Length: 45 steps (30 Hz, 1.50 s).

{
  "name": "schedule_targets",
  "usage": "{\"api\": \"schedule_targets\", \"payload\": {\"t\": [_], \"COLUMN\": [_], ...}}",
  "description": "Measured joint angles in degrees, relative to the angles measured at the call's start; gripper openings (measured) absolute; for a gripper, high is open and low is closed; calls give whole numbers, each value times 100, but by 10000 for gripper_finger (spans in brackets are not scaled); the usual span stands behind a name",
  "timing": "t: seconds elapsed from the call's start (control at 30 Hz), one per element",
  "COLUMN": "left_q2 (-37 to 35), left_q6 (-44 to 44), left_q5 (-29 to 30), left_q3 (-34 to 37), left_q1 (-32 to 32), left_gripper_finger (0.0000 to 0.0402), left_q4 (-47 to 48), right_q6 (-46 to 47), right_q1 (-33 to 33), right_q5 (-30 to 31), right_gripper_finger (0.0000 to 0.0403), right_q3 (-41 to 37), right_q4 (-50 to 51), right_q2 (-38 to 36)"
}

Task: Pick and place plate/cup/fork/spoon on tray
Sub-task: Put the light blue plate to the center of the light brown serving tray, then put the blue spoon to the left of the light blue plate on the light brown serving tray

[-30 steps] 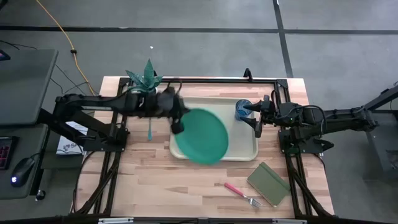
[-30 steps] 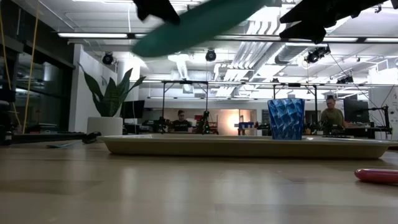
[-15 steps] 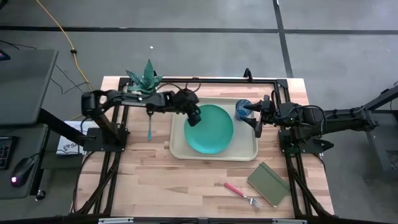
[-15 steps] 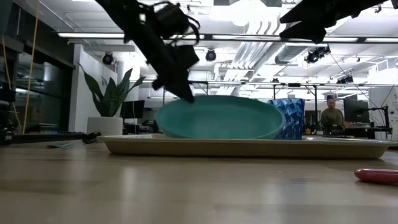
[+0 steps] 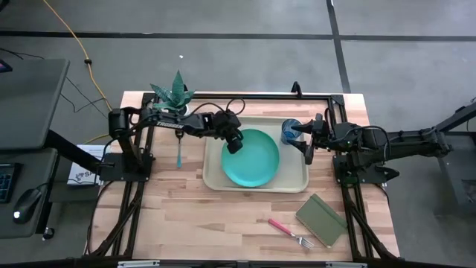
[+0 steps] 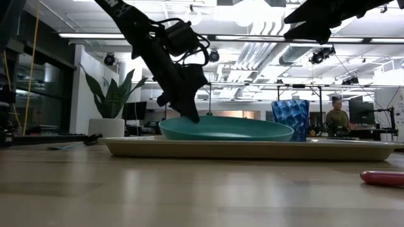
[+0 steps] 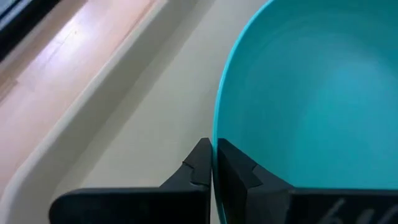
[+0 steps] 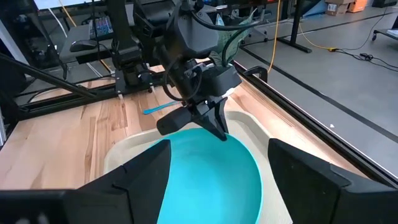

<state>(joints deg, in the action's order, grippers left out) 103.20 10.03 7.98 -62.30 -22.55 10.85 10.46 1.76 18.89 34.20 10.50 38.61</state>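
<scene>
The big round teal-green plastic plate [image 5: 251,158] lies flat in the big beige plastic tray [image 5: 216,176], toward the tray's left half, with its open side facing up. The left end effector [image 5: 233,144] is at the plate's left far rim. Its two dark fingers [image 7: 202,167] are pressed onto the rim — one on the outside, one on the inside — so it is pinching the plate.

The small see-through blue cup [image 5: 290,131] stands upright in the tray's far right corner. The right end effector [image 5: 306,143] hangs just beside the cup, above the tray's right edge, and its fingers are spread wide with nothing between them.

The slim spoon with the teal-blue handle [image 5: 178,152] lies on the wooden surface [image 5: 186,216] left of the tray. Its long side runs from the far edge toward the near edge. The slim fork with the red-pink handle [image 5: 288,231] lies near the front right of the surface — it is slanted, with its silver tines pointing to the right and near side, just beside a flat olive-green notebook [image 5: 321,219].
</scene>
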Motion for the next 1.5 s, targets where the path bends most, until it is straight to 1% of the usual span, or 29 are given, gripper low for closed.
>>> {"api": "schedule_targets", "payload": {"t": [0.2,0.37,0.57,0.8,0.97,1.17,1.5], "left_q2": [0,74,303,509,501,470,405], "left_q6": [-115,-126,-225,-282,-430,-722,-878], "left_q5": [27,43,171,187,451,456,354], "left_q3": [0,-2,-2,-2,-2,-4,-12], "left_q1": [0,0,0,-2,-2,-4,7], "left_gripper_finger": [2,15,29,36,46,80,168], "left_q4": [-73,-105,-228,-211,-336,-504,-451], "right_q6": [0,0,0,1,13,9,17], "right_q1": [0,0,0,0,0,0,0], "right_q5": [-1,-3,-3,16,17,18,21], "right_gripper_finger": [261,261,261,261,261,261,261], "right_q3": [0,0,0,0,0,0,0], "right_q4": [0,0,10,25,24,25,24], "right_q2": [0,0,-2,-2,-2,-2,-2]}}
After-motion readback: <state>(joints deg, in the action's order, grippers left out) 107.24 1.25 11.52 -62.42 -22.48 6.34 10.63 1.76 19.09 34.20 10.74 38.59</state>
